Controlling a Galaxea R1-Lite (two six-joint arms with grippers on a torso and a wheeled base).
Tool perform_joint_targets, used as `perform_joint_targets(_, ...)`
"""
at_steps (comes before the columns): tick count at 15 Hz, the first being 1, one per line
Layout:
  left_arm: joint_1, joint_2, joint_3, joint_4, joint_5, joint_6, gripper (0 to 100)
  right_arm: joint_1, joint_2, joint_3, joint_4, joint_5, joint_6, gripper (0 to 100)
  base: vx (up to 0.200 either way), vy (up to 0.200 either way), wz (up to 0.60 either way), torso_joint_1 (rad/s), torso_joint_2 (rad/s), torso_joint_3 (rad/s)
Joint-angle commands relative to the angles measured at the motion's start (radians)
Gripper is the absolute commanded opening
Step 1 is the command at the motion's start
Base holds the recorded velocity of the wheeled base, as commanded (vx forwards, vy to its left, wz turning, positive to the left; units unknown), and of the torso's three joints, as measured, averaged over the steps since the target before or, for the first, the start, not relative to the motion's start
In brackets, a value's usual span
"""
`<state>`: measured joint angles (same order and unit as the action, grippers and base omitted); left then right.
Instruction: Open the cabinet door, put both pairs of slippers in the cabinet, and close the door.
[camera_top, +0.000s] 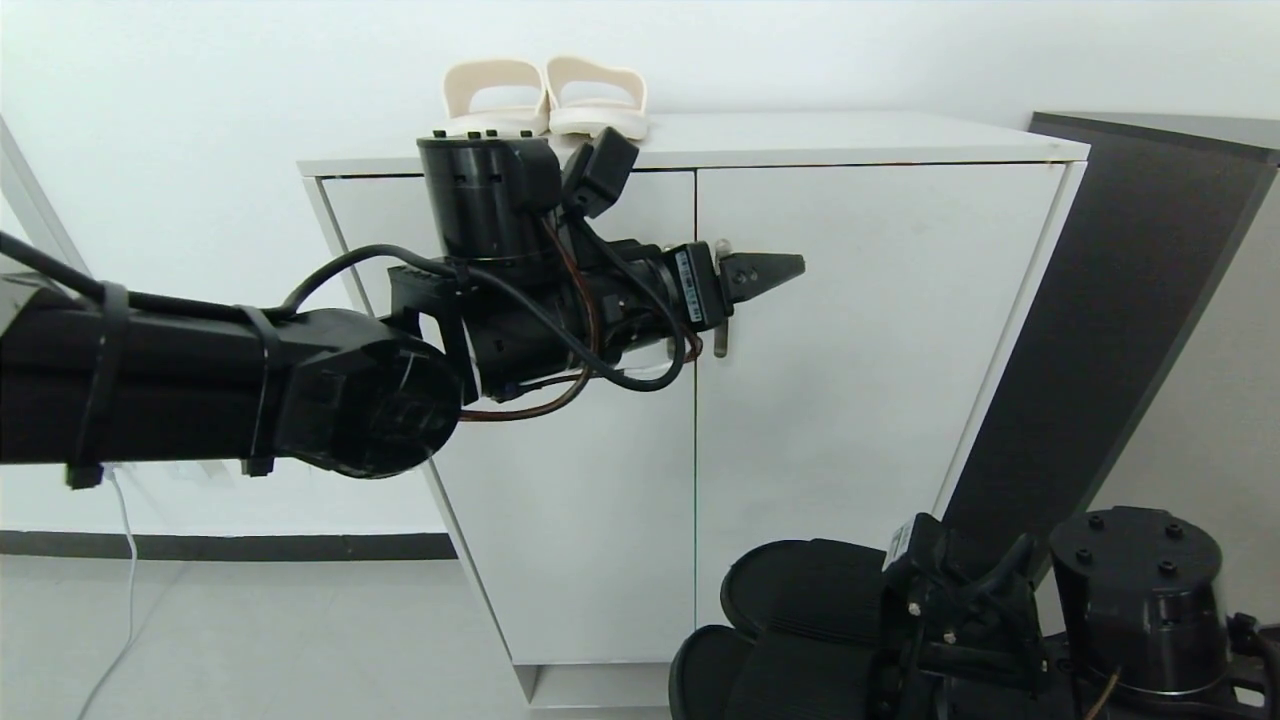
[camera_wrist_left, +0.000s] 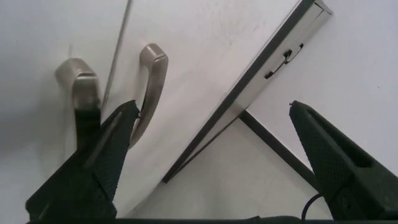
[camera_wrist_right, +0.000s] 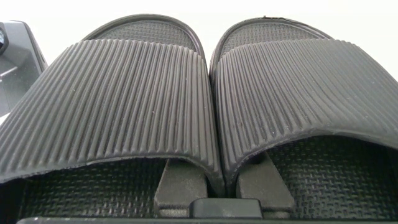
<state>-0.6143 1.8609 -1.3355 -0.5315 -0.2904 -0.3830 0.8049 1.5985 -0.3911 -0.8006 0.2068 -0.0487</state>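
Cabinet (camera_top: 850, 400) shut; left end effector (camera_wrist_left: 214, 106) released just beside door handle (camera_wrist_left: 149, 87), seemingly lined up for pulling; right end effector (camera_wrist_right: 217, 186) clenched on black slippers (camera_wrist_right: 124, 99), held low ready for loading; cream slippers (camera_top: 595, 100) parked atop cabinet.

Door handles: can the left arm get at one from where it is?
Probably yes. Its open tool hangs right in front of the handles, one tip close beside a handle, and nothing lies between them.
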Motion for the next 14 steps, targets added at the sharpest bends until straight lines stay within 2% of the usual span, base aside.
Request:
perform_joint_targets(1,-0.001,0.031,-0.027,0.008,0.004,-0.001,100,0.0,0.001,0.0,0.0,0.0,-0.002,0,0.0,0.0,0.0,0.0,0.0,0.0)
perform_joint_targets(3,-0.004,0.04,-0.031,0.008,0.004,-0.001,100,0.0,0.0,0.0,0.0,0.0,-0.002,0,0.0,0.0,0.0,0.0,0.0,0.0)
perform_joint_targets(4,-0.005,0.04,-0.03,0.008,0.004,-0.001,0,0.0,-0.002,0.001,0.0,0.0,-0.002,0,0.0,0.0,0.0,0.0,0.0,0.0)
perform_joint_targets(8,-0.004,0.024,-0.014,0.007,0.004,-0.001,0,0.002,-0.005,0.021,-0.02,0.005,-0.002,0,0.0,0.0,0.0,0.0,0.0,0.0)
perform_joint_targets(11,-0.013,-0.022,0.041,0.004,0.001,0.001,0,0.004,-0.002,0.06,-0.101,0.063,-0.002,0,0.0,0.0,0.0,0.0,0.0,0.0)
perform_joint_targets(14,-0.039,-0.08,0.118,-0.004,-0.003,0.004,0,0.004,-0.005,0.08,-0.112,0.075,-0.003,0,0.0,0.0,0.0,0.0,0.0,0.0)
